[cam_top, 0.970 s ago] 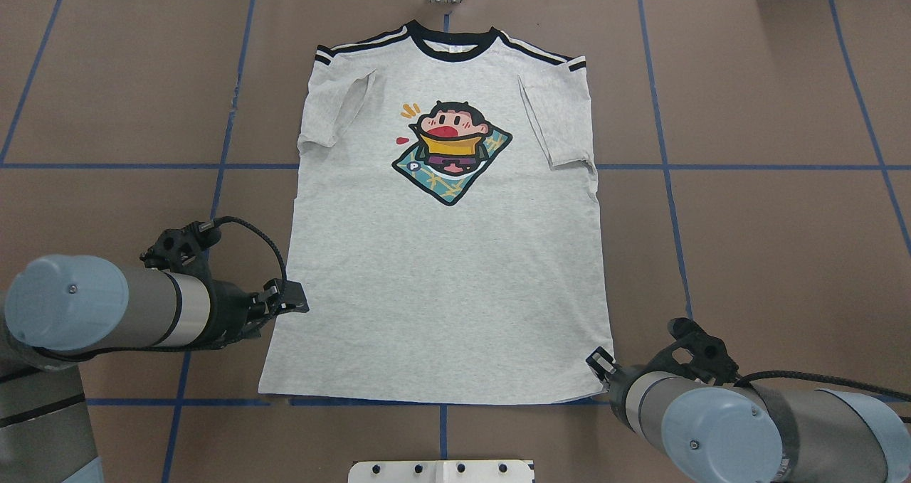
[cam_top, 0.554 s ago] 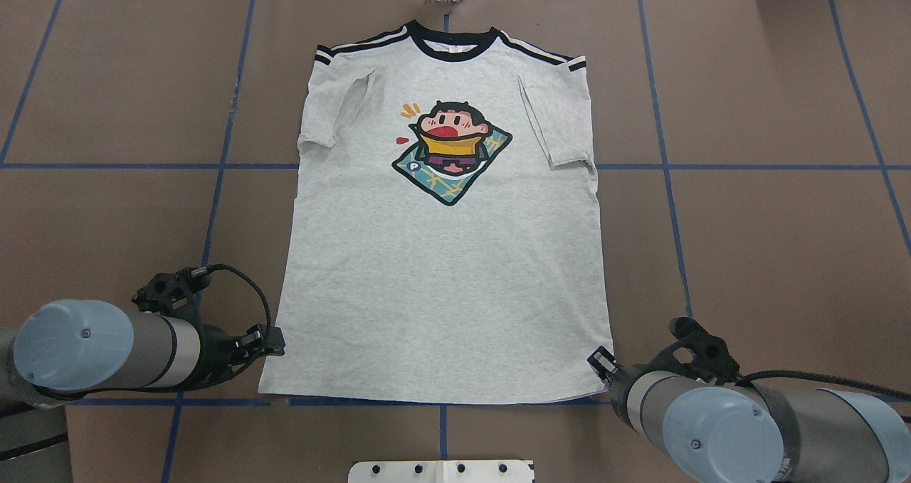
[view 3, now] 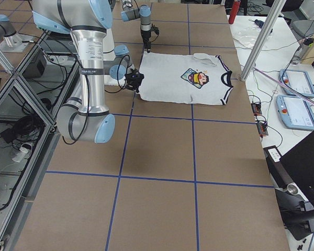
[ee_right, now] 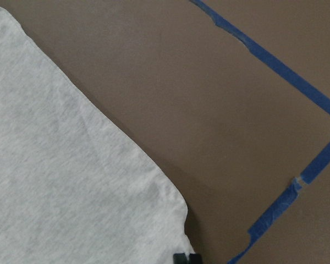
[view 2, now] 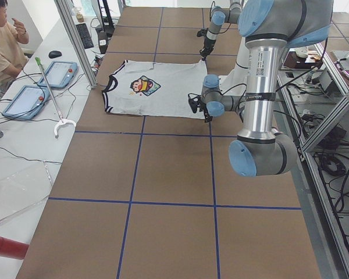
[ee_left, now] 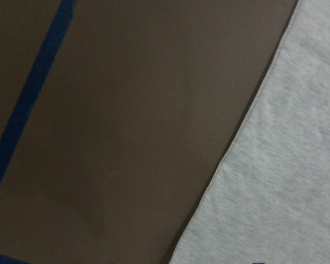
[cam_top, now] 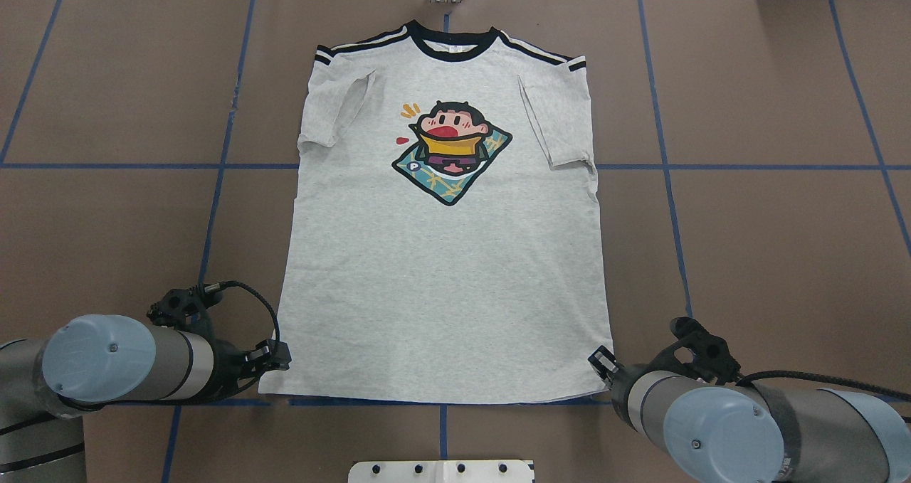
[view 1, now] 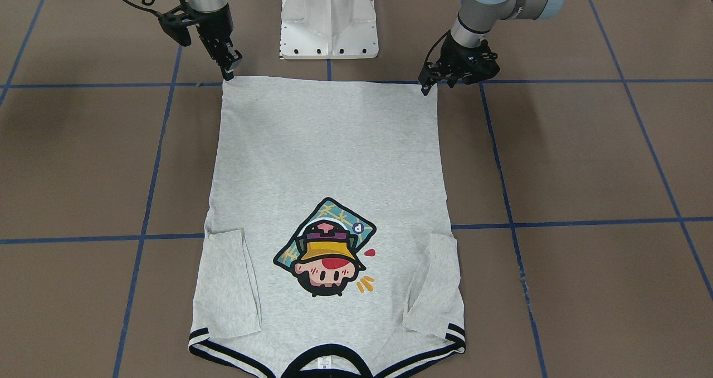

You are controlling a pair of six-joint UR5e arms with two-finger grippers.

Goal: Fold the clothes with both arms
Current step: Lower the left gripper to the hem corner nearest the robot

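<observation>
The light grey T-shirt [cam_top: 441,269] lies flat and face up on the brown table, collar at the far side, both sleeves folded in over the chest. It also shows in the front view [view 1: 328,155]. My left gripper [cam_top: 281,361] is low at the hem's left corner, which is on the right in the front view [view 1: 428,86]. My right gripper [cam_top: 600,362] is at the hem's right corner [view 1: 228,70]. The right wrist view shows that corner [ee_right: 170,220] with a black fingertip [ee_right: 181,258] at it. The left gripper is open and the right gripper is shut.
The white pedestal base [view 1: 328,16] stands just behind the hem between the arms. Blue tape lines [cam_top: 213,205] cross the brown table. An operator [view 2: 3,40], two tablets [view 2: 58,72] and a grabber tool [view 2: 52,99] are beyond the table's far side.
My left arm has moved back along the shirt's left edge toward the robot, down to the hem corner. My right arm and the shirt have not moved.
</observation>
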